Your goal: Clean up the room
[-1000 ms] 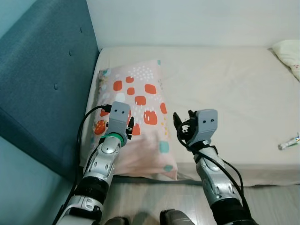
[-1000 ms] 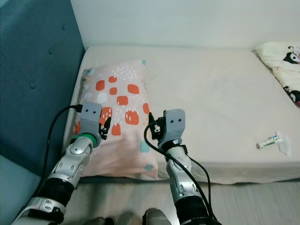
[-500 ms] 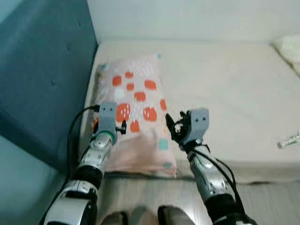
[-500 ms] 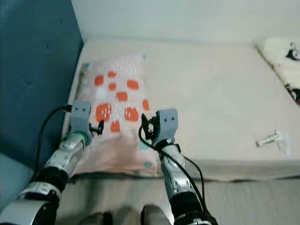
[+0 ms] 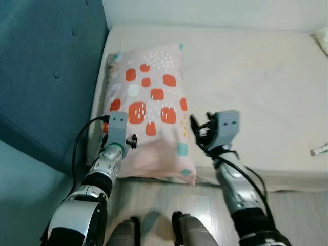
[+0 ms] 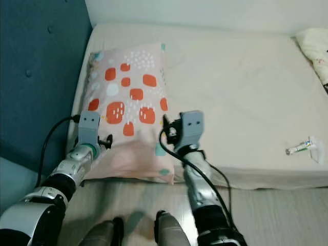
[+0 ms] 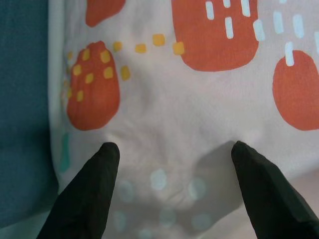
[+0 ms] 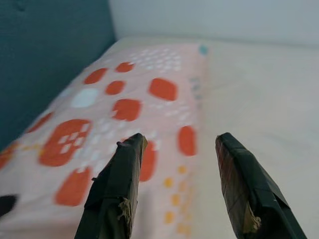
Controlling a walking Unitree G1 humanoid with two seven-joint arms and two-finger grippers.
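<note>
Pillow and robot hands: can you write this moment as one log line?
pillow on bed by headboard | left gripper open, over pillow's near end | right gripper open, beside pillow

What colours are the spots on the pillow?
The pillow is pale pink with big orange-red spots, plus small white, teal and yellow dots. The right eye view shows it best.

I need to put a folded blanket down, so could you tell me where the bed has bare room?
The mattress is bare from the pillow across to the small tube near the front edge. The headboard end is crowded: the pillow, with the left hand and right hand at it.
</note>
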